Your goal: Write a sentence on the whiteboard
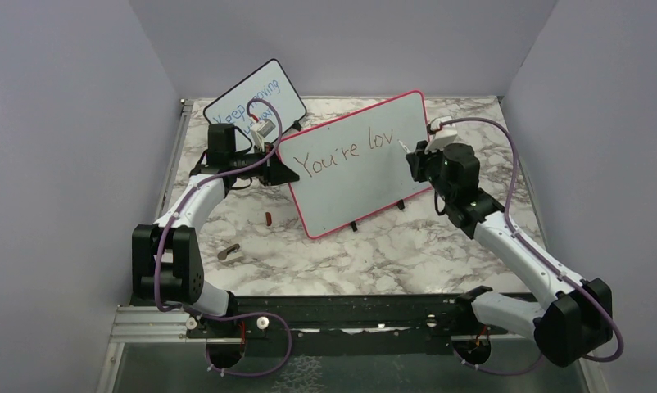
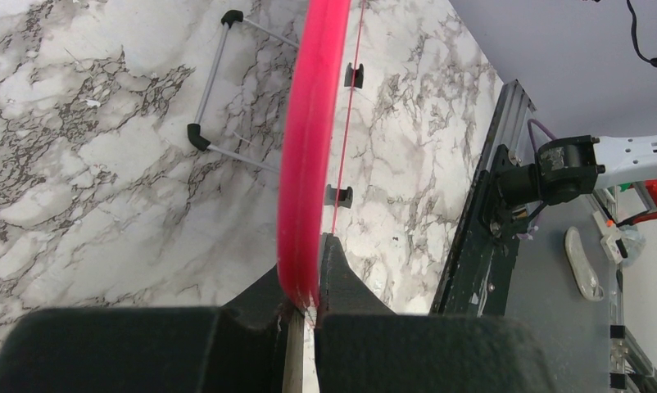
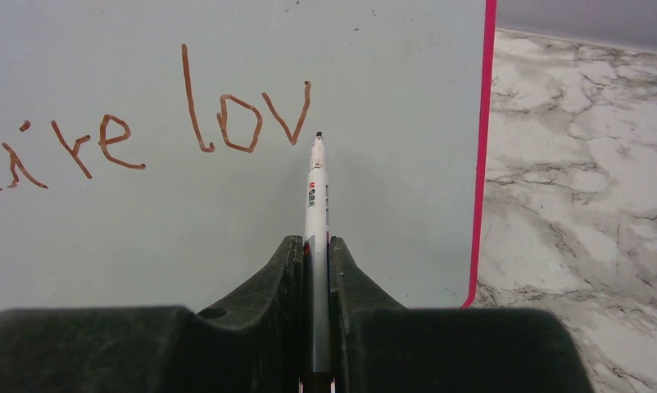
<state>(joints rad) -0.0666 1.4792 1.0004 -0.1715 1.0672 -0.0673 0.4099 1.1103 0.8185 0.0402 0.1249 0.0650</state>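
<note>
1. Whiteboard (image 1: 350,192) stands propped on the marble surface (image 1: 391,254), mid-scene, between the two hands.
2. Left hand (image 2: 310,282): closed on the board's left red-pink frame edge.
3. Right hand (image 3: 315,250): clamped tight on a marker pen (image 3: 314,196), in front of the board's right portion.
4. Writing (image 1: 347,151) reads "You're lov"; the marker tip sits just right of the "v". Contact with the face cannot be confirmed.

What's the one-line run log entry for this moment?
left gripper: shut on whiteboard edge | right gripper: shut on marker | tip: just right of "v" | writing: "You're lov", unfinished
</note>
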